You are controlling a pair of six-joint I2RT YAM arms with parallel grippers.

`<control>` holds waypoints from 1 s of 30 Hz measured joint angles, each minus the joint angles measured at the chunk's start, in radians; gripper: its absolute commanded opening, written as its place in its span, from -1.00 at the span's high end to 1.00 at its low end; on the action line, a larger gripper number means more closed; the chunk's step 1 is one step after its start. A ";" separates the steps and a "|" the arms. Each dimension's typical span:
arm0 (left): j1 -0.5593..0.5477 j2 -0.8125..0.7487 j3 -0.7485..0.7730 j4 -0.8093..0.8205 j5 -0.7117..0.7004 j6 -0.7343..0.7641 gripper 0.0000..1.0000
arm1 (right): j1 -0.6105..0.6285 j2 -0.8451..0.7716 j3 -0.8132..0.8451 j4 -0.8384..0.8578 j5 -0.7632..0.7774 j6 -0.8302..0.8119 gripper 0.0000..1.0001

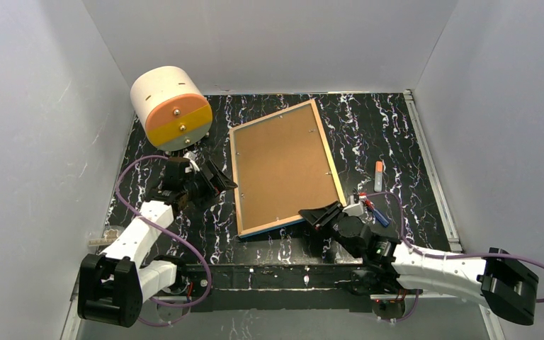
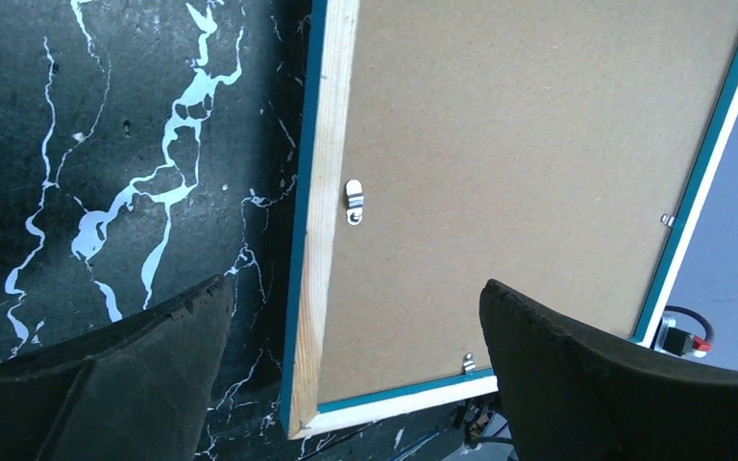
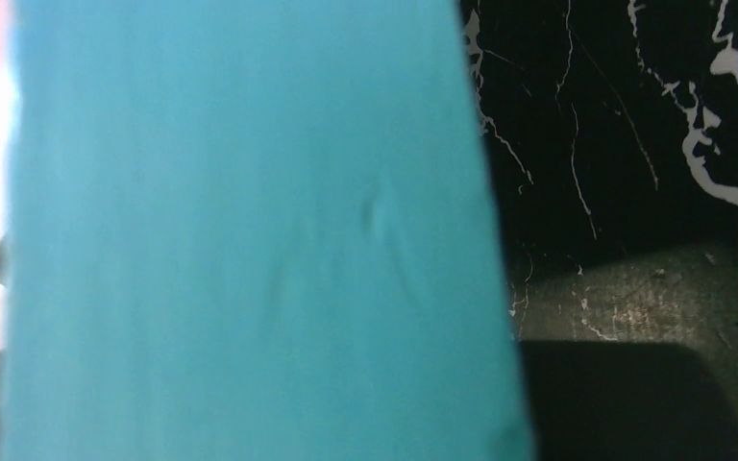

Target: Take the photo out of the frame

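While the frame (image 1: 237, 180) lies face down and somewhat askew on the black, white-veined table (image 1: 382, 134), only its reverse shows. That reverse is a band of pale wooden edging running round a plain brown backing board (image 1: 282, 166), with a thin strip of bright blue along the outer sides. The photo is hidden under that board (no part of the print can be seen from any view). In the left wrist view the wood looks raw and light. The blue side reads nearer to teal there, and a small metal turn clip (image 2: 354, 202) sits on the board just inside the left rail. Another clip (image 2: 468, 362) is at the near rail and a third (image 2: 666, 219) at the far side.

The left gripper (image 1: 219, 180) hovers just beside the frame's left rail with its jaws spread wide and nothing between them. Its dark fingers (image 2: 154, 365) stand either side of the rail and the board's near corner in its own camera.

The right gripper (image 1: 324, 211) is at the frame's near right corner with its jaws drawn narrow on the near edge. Its wrist camera is almost filled by a blurred blue surface of the frame, with one dark finger (image 3: 625, 403) showing to the right of it.

A white cylinder with an orange and yellow face (image 1: 171, 108) lies at the far left, well apart from the frame. A small orange stick (image 1: 379, 170) lies on the table near the right rail.
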 measured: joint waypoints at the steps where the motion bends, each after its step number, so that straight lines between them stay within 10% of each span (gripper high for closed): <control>1: 0.000 0.001 -0.003 0.000 -0.001 0.002 -0.97 | 0.000 0.007 -0.006 0.011 -0.002 0.027 0.70; 30: 0.000 0.084 -0.024 0.003 -0.029 0.010 -0.95 | -0.003 0.322 -0.020 0.082 -0.115 0.482 0.42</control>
